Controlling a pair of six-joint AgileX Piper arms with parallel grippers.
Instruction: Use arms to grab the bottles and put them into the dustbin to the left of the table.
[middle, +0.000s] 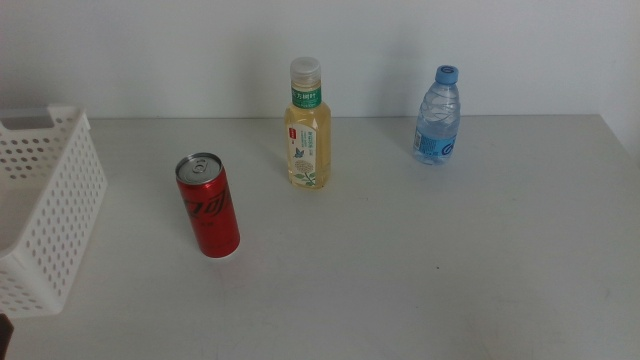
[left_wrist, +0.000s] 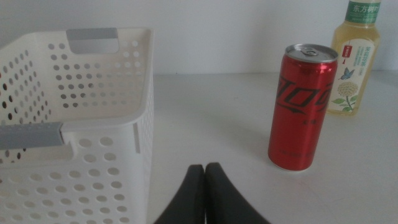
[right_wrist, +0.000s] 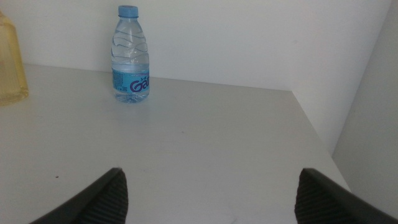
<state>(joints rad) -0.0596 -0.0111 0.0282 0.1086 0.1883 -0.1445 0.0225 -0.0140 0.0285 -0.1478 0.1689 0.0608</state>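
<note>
On the table, the tea bottle shows whole.

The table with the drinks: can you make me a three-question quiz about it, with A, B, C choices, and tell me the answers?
1. Where is the red can?
A. inside the white basket
B. on the table between the basket and the tea bottle
C. lying behind the water bottle

2. What colour is the water bottle's cap?
A. blue
B. green
C. red

3. How is the left end effector?
A. shut, holding nothing
B. wide open
C. shut on the can

Answers: 1 B, the can stands on the table between the white basket and tea bottle. 2 A, the water bottle has a blue cap. 3 A, its jaws touch with nothing between.
</note>
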